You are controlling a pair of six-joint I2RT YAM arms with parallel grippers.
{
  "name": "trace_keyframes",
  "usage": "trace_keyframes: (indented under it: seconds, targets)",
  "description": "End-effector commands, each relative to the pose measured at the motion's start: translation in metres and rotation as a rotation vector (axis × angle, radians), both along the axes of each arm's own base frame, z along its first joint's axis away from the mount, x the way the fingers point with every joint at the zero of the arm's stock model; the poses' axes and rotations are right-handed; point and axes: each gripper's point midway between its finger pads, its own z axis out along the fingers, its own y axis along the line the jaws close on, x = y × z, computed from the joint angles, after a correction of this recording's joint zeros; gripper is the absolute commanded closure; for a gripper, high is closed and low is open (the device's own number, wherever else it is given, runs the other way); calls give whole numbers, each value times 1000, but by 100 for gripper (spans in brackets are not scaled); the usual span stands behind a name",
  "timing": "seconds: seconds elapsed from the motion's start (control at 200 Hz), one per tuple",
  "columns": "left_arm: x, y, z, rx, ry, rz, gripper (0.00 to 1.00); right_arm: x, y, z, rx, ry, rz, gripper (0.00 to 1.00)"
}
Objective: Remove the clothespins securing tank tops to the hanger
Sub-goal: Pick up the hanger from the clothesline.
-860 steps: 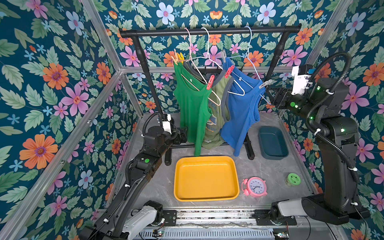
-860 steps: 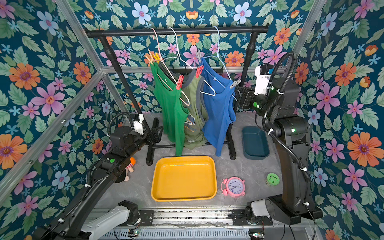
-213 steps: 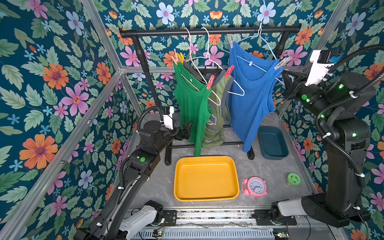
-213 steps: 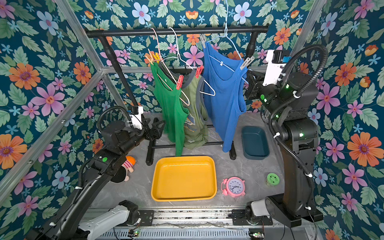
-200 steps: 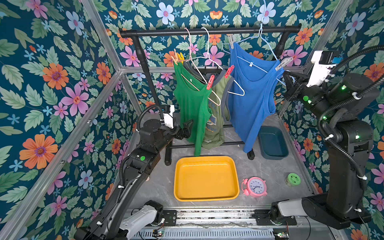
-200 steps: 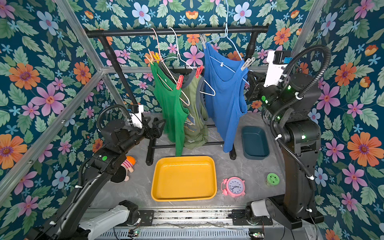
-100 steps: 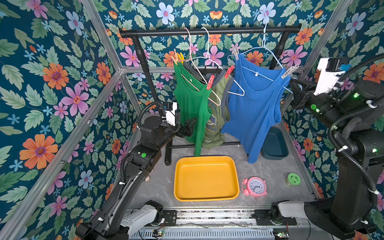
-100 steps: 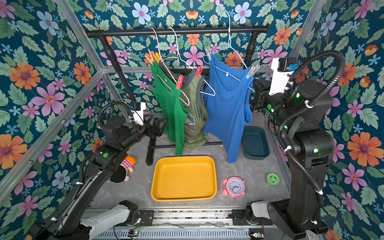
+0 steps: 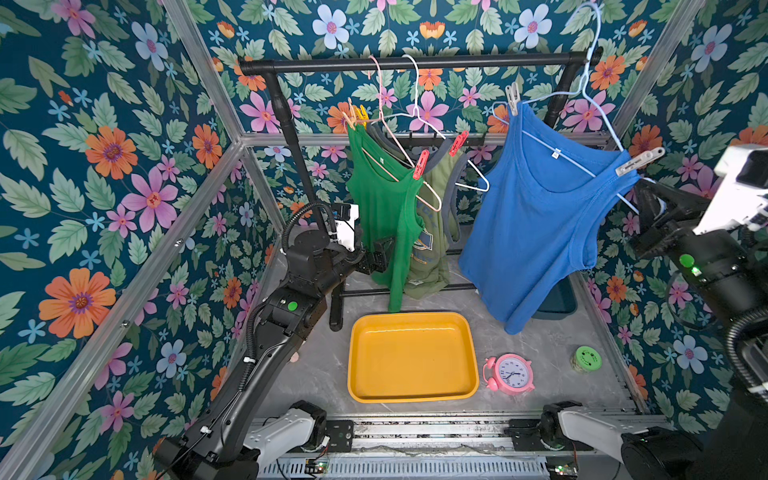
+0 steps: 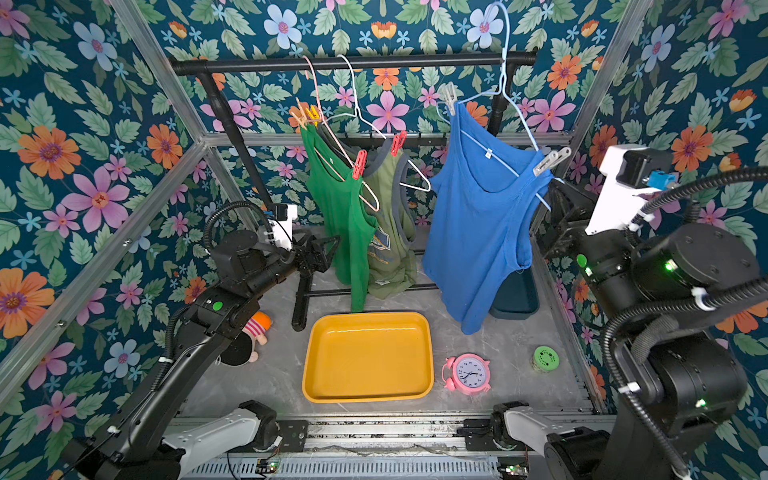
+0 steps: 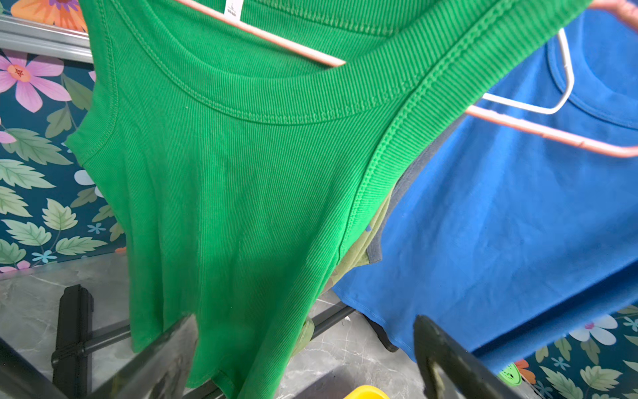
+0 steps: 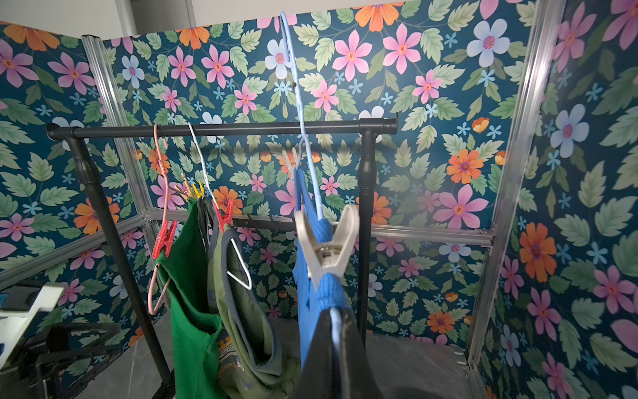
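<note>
the task looks to be at its very beginning: all six clothespins are still clipped on. in a top view i count a peach clothespin (image 9: 349,119) and a yellow clothespin (image 9: 362,114) at the far shoulders of the green tank top (image 9: 386,216) and the olive tank top (image 9: 436,232). two red clothespins (image 9: 422,164) sit on their near shoulders. two pale grey clothespins (image 9: 640,160) hold the blue tank top (image 9: 536,224), one on each strap. no clothespin lies in the yellow tray (image 9: 411,318) on the desk (image 9: 540,345).

the right gripper (image 12: 335,331) is closed tight on the near end of the light blue hanger (image 12: 317,193), just below one grey clothespin. the hook of this hanger stands above the black rail (image 9: 415,62), so i judge the hanger is lifted off and carried by this arm alone.

the left gripper (image 10: 326,255) has its jaws wide apart and holds nothing. it hangs low, just beside the lower part of the green tank top, far under any clothespin.

what is left is everything: six clothespins to pull. most likely the grey pair on the blue tank top comes first, with the left gripper as the free one to reach them.
</note>
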Motion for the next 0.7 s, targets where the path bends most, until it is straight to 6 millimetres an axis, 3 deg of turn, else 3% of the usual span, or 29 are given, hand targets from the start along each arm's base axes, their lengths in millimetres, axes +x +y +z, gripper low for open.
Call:
trace_keyframes:
  seconds: [0.0, 0.225, 0.4, 0.695]
  targets:
    - [-3, -4, 13, -24, -38, -21, 0, -18, -6, 5, 6, -28, -19, 100]
    - [-7, -3, 23, -16, -59, -26, 0, -65, -12, -11, 16, -8, -4, 100]
    - [-9, 2, 43, -18, -81, -7, 0, -106, -6, -16, 59, -13, 80, 100]
    - [-30, 56, 84, -67, -166, 219, 0, -150, 39, -10, 92, -23, 403, 100]
